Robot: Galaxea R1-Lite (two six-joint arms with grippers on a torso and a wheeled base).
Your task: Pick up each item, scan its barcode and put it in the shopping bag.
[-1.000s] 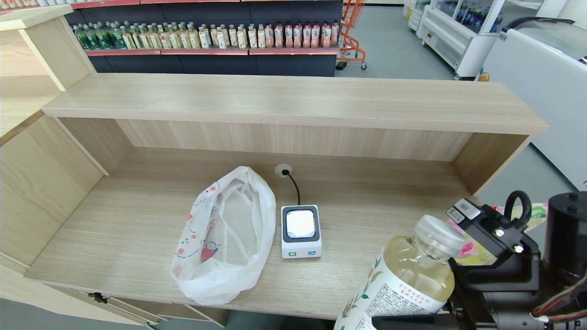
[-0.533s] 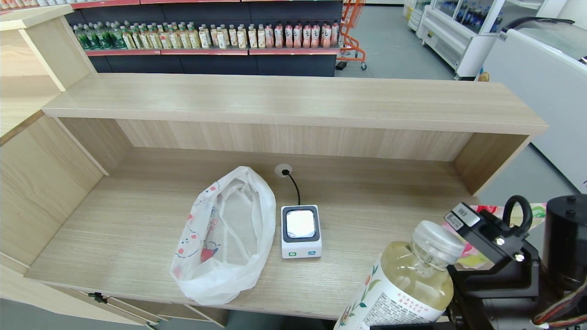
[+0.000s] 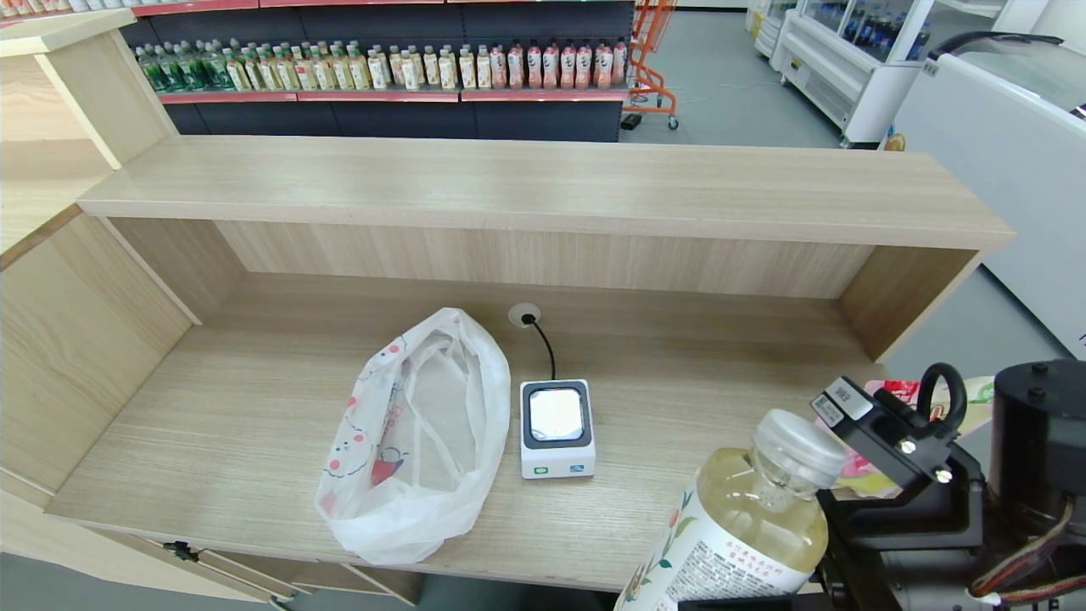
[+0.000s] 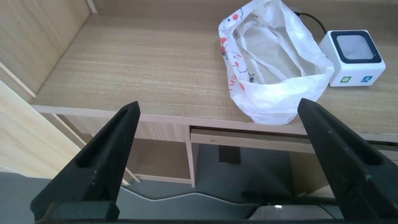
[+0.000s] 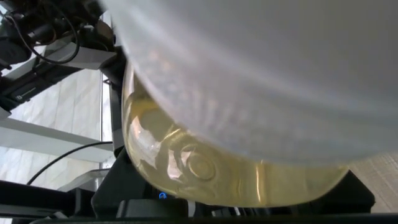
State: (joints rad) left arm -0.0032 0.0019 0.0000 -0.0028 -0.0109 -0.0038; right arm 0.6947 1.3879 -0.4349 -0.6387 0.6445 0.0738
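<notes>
Here, the right gripper (image 5: 236, 199) seems to pinch the bottle (image 3: 747, 526) by its body. Its fingers are mostly hidden, but the bottle hangs tilted in the air off the near right edge of the worktop (image 3: 696, 373). The step in hand looks like bringing it to the scanner (image 3: 556, 428), which sits left and farther in with its window facing up. To do that well, lift the bottle over the near edge first, then roll the wrist so the printed label turns down toward the window and hold it steady above. I cannot tell where the barcode lies. The bare worktop between bottle and scanner leaves open room for the approach. A packet (image 3: 857, 467) lies just behind the wrist at the right end, so the elbow should not swing back. The bag (image 3: 416, 441) lies just left of the scanner with its mouth open, so going too far left could snag it. The cable (image 3: 543, 344) runs off the scanner's far side, and the ledge (image 3: 543, 182) bounds the space farther back. The left gripper (image 4: 219, 107) is spread and empty, off the near left edge, well apart.
</notes>
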